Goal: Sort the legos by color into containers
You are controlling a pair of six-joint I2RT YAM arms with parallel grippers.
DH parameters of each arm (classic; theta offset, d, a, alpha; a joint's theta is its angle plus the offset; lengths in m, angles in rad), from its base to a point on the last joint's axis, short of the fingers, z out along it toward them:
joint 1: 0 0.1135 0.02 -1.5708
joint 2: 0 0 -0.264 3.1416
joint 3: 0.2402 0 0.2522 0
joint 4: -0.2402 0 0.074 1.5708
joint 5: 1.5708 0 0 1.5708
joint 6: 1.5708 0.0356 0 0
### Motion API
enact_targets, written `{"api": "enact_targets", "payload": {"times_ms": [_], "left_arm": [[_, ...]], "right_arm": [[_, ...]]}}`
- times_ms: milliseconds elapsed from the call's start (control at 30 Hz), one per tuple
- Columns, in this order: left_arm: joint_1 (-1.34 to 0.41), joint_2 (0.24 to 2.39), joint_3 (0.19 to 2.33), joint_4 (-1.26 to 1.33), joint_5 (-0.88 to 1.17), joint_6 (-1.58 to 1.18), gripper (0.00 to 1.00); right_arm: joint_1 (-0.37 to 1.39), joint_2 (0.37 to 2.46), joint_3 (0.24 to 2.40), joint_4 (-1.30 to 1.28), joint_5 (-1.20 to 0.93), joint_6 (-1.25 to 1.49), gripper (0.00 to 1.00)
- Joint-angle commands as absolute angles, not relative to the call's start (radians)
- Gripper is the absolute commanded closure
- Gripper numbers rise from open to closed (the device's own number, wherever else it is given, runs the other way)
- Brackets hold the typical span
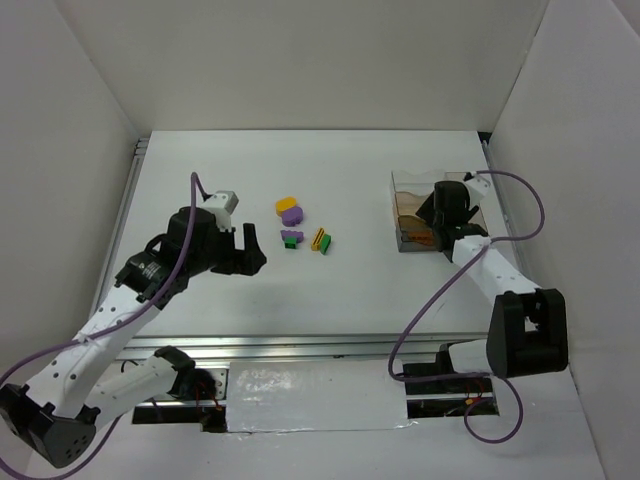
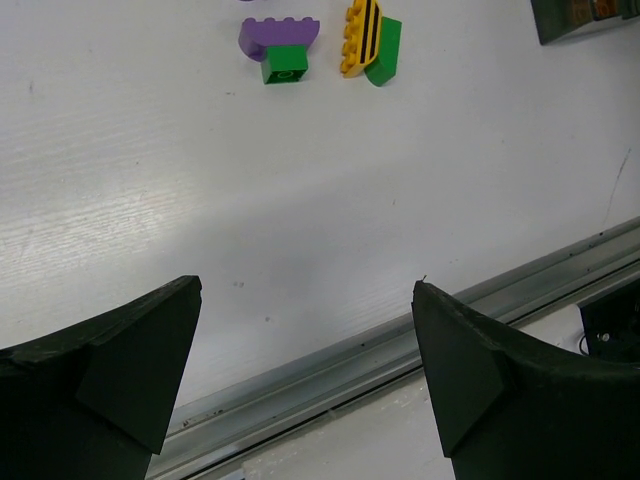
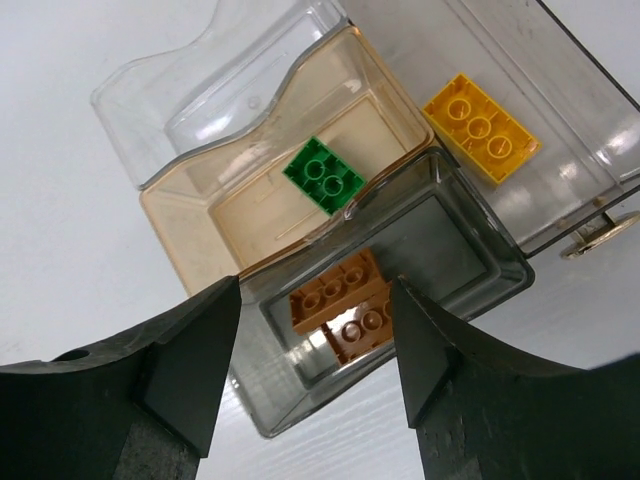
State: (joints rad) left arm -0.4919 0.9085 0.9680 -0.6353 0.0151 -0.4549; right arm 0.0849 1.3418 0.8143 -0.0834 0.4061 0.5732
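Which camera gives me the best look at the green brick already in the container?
The right wrist view: the green brick lies studs-down in the tan compartment of the container, close and clear. The top view shows the container small, that brick not discernible; the left wrist view catches only a corner.

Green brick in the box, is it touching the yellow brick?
Apart. The right wrist view shows the green brick and the yellow brick lying in separate compartments of the box, with a wall between them.
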Motion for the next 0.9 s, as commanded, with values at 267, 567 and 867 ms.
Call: {"api": "enact_targets", "payload": {"times_ms": [267, 567, 867], "left_arm": [[-0.502, 1.225, 1.021, -0.505, -0.079, -0.698, 0.02], [-0.558, 1.657, 1.276, -0.503, -0.250, -0.707, 0.07], [-0.604, 1.937, 1.451, -0.577, -0.373, -0.739, 0.17]], "right_arm": [[0.162, 0.984, 0.764, -0.158, 0.072, 0.611, 0.28], [0.348, 0.757, 0.696, -0.282, -0.038, 0.624, 0.23], [0.360, 0.684, 0.679, -0.319, -0.123, 0.580, 0.23]]}}
